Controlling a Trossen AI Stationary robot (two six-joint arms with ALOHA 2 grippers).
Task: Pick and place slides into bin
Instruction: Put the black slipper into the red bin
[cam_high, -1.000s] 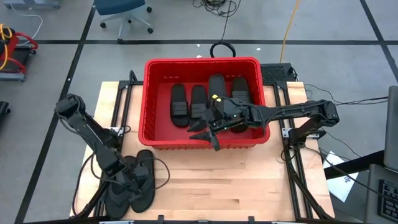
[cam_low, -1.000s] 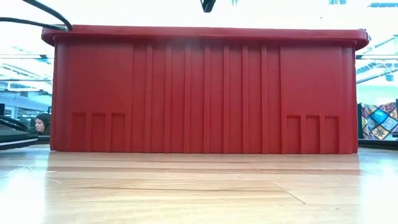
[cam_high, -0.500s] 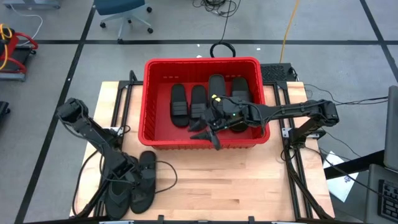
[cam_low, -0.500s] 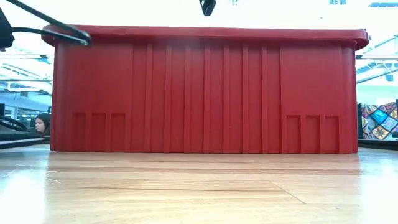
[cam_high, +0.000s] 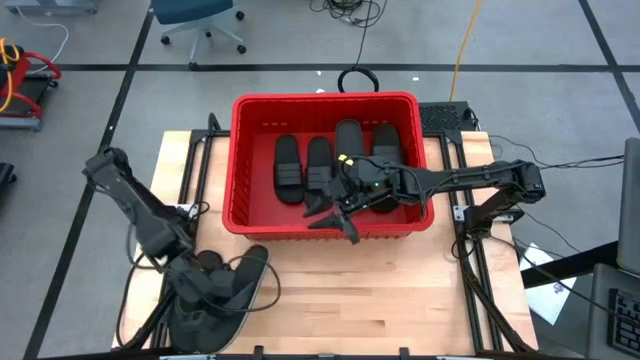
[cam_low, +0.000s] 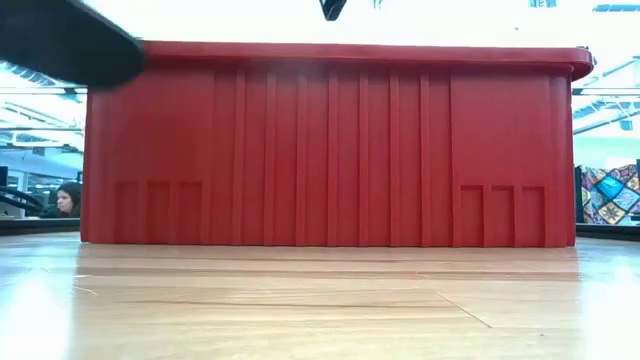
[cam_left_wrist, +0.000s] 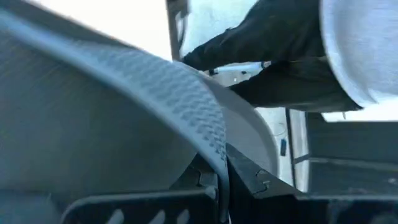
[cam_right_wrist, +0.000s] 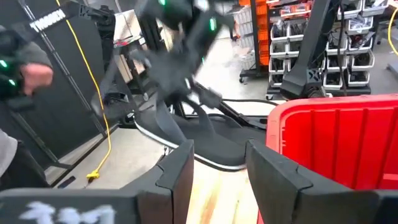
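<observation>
Red bin (cam_high: 325, 105) at table's far middle, 4 slides (cam_high: 334, 158) lying inside; left gripper (cam_high: 212, 285) near-left of bin, clamped on a lifted, tilted slide (cam_high: 243, 277); right gripper (cam_high: 334, 215) over bin's near wall, fingers partly open, empty.

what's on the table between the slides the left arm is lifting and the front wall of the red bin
Nothing: in the high view bare wood separates the lifted slides from the bin.

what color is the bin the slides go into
Red. The bin shows best in the high view, with black slides lying on its floor.
</observation>
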